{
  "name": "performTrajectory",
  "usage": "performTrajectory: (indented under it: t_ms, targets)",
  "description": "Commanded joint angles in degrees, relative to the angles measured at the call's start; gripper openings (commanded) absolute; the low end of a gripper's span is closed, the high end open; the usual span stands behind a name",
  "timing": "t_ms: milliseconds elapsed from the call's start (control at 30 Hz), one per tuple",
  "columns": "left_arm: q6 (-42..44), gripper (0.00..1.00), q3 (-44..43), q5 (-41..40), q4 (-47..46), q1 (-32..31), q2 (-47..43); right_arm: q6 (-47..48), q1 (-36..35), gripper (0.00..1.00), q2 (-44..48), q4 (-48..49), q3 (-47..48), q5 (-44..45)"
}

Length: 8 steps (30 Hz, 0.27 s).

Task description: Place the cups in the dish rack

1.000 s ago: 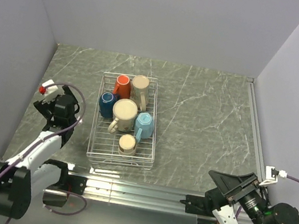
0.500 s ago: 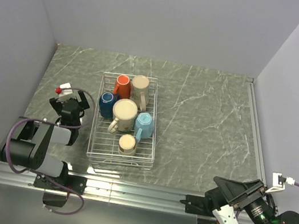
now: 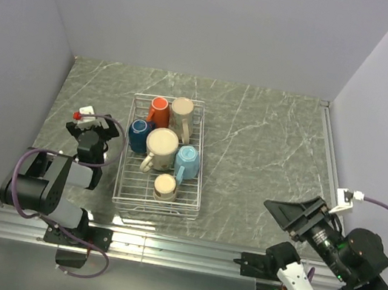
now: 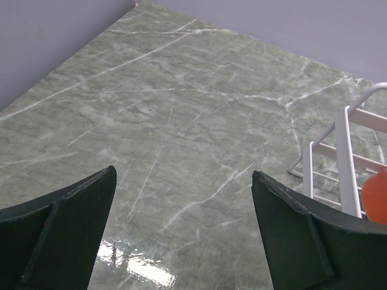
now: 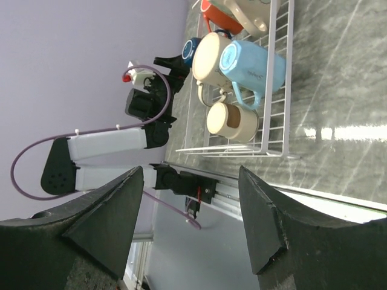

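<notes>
Claw L [image 4: 183, 175], claw R [image 5: 191, 171]: wide, empty.

The right tool [image 3: 286, 211] has lifted over the table edge, and the left tool [image 3: 103, 126] swung nearer the dish rack [image 3: 130, 186].

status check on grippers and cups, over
Left gripper open, empty. Right gripper open, empty. Six handled mugs, mixed colours, all inside white wire-grid dish rack. Nothing in the way.
</notes>
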<state>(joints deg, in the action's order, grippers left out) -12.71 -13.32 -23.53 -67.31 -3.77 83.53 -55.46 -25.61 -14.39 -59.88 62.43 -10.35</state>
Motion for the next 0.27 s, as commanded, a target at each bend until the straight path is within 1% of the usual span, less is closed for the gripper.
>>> performTrajectory:
  t_ms: [0,133,233]
  targets:
    - [0.8,0.99,0.3,1.3,-4.3,0.3,0.1,1.9,0.1,0.71,-3.4,7.7,-0.9,-1.5]
    - [0.8,0.99,0.3,1.3,-4.6,0.3,0.1,2.6,0.1,0.69,-5.3,13.8,-2.6,-3.4]
    - [0.8,0.99,0.3,1.3,-4.7,0.3,0.1,3.2,0.0,0.7,-6.7,15.5,-3.2,-3.0]
